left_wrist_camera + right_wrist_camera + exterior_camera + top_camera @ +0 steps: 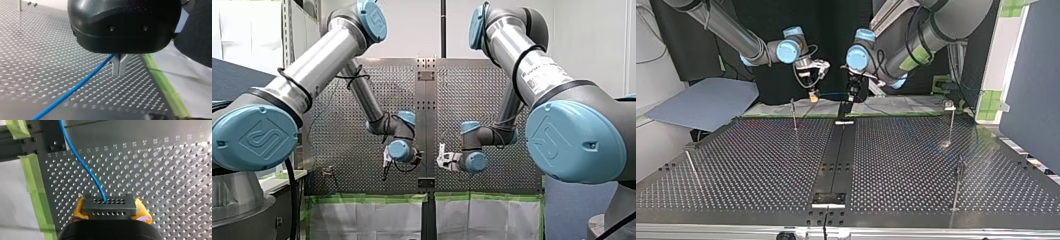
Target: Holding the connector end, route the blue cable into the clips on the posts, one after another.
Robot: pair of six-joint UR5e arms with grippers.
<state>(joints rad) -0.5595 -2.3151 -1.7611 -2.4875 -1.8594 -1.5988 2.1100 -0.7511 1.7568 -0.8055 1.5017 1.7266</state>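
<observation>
Between the yellow pads (78, 210) of our right pincer (109, 206) sits a dark grey rectangular connector block (110, 211), clenched tight; from it the thin blue cable (82, 163) curves over the perforated metal surface (162, 170). Our left pincer's (119, 70) metal fingers (116, 67) meet at their tips, the cable passing just beside them.

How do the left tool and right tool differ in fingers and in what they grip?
The left tool has bare grey metal fingers; the right tool has yellow pads. The left tool pinches the blue cable along its run; the right tool clamps the dark perforated connector at the cable's end. Both are shut, holding the same cable above the perforated table.
</observation>
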